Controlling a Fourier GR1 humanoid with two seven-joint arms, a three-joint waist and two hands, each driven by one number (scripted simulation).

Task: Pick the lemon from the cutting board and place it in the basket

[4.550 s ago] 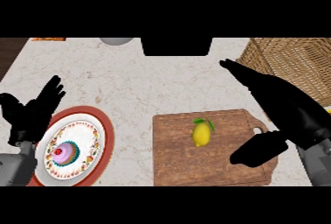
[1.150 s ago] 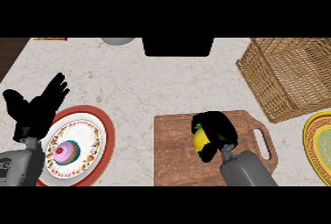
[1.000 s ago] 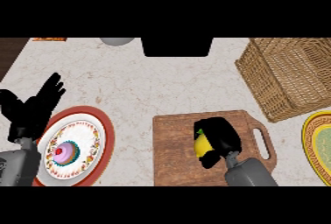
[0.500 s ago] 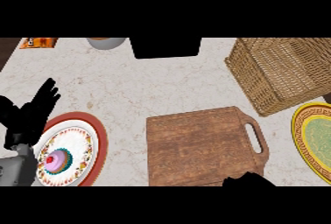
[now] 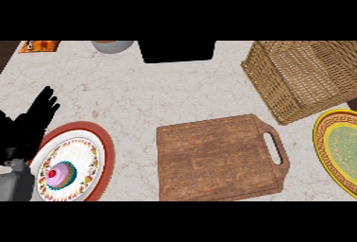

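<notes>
**No lemon in my view; board bare, right hand out of frame**

From my station I see the counter point(image 5: 174, 90) and the wicker basket point(image 5: 307, 75) at upper right, its far edge cut off; the wooden cutting board point(image 5: 216, 158) lies below it with nothing on top; I cannot find the lemon anywhere, nor my right hand; a yellow-green plate point(image 5: 342, 146) is clipped at the right edge; the red-rimmed plate point(image 5: 90, 160) carries a small cupcake point(image 5: 59, 173); my left hand point(image 5: 31, 125) rests open at left, fingers up; an orange packet point(image 5: 42, 45) at top left bears unreadable print.
</notes>
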